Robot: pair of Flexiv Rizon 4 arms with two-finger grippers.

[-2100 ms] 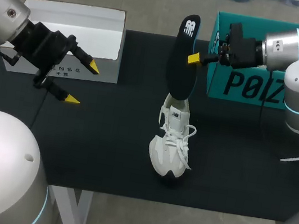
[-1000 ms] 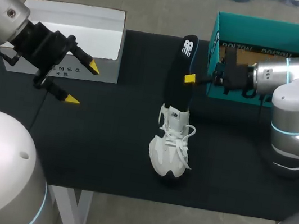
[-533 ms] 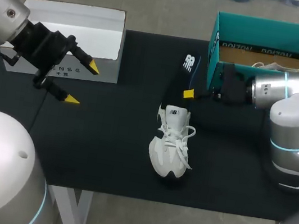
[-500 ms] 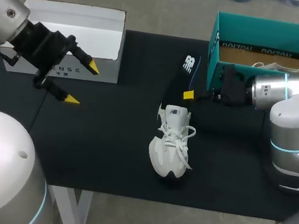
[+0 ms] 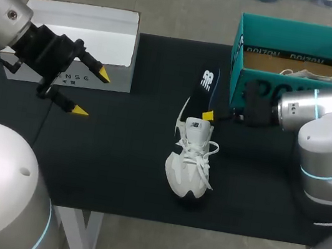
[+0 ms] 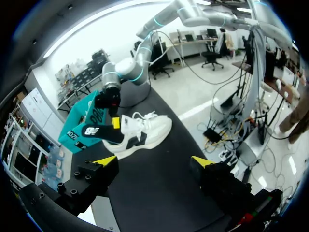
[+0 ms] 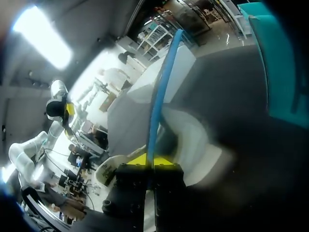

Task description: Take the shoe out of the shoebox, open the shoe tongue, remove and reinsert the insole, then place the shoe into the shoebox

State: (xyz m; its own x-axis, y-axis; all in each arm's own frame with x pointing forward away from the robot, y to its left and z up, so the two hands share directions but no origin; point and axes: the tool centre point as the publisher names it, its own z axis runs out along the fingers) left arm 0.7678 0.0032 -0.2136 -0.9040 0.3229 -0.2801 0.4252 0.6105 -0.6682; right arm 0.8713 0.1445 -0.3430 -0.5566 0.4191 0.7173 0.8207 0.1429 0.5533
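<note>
A white shoe (image 5: 191, 160) stands on the black mat, toe toward the table's front; in the left wrist view the shoe (image 6: 140, 134) lies far ahead of the fingers. A black insole (image 5: 199, 96) slants with its lower end in the shoe's opening and its logo end up and back. My right gripper (image 5: 208, 115) is shut on the insole near the shoe's collar; in its wrist view the insole (image 7: 161, 92) is an edge-on blue strip rising from the gripper (image 7: 149, 161). My left gripper (image 5: 91, 92) hangs open at the left, holding nothing. The teal shoebox (image 5: 246, 55) stands at the back right.
A white box lid (image 5: 82, 35) lies at the back left behind my left gripper. Inside the teal shoebox another white shoe (image 5: 309, 75) shows. Bare black mat (image 5: 117, 155) stretches between my left gripper and the shoe.
My right gripper has come down and forward with the insole, pushing its lower end deeper into the shoe. The left arm has kept still.
</note>
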